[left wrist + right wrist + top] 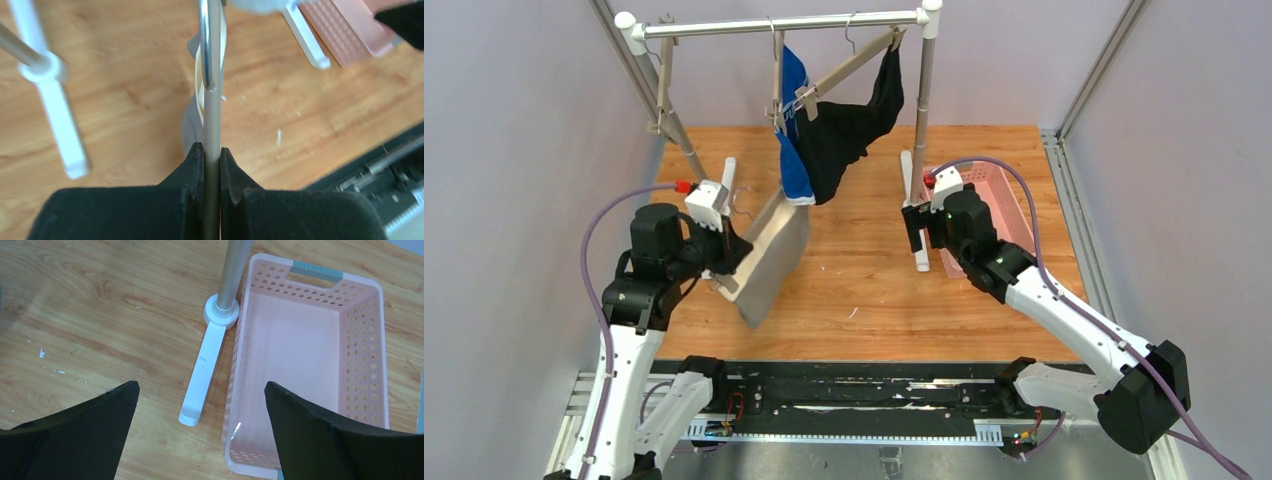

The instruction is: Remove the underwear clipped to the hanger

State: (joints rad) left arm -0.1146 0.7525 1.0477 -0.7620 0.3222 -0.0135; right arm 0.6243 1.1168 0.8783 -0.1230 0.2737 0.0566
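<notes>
My left gripper is shut on a metal rod of a wooden clip hanger held off the rail, well above the table. The grey underwear hangs from this hanger. In the left wrist view my jaws pinch the grey rod, with grey cloth behind it. The blue underwear and the black underwear hang clipped to hangers on the rack rail. My right gripper is open and empty by the right rack post; it also shows in the right wrist view.
A pink perforated basket stands right of the rack; its wall lies under my right gripper. The rack's white foot and post stand beside it. An empty hanger hangs at the rail's left end. Another foot shows.
</notes>
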